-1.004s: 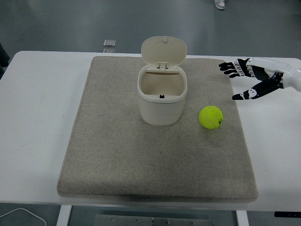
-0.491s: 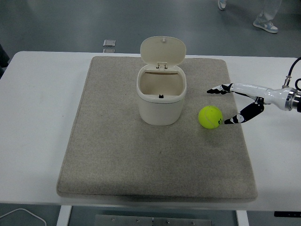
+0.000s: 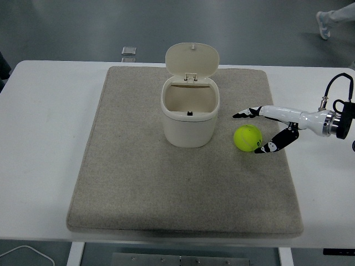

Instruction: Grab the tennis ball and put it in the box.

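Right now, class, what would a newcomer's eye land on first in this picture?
The yellow-green ball on the grey mat, right of centre. The right hand brackets it with spread fingers, not yet gripping. Left of the ball stands the cream box, lid up.

Right robot hand: white shell, black fingertips; silver wrist ring; black cable looped above wrist.

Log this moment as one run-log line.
phase: reach | right hand: open, fingers around tennis ball, not closed | ball: on mat | box: lid open | left hand: out of view
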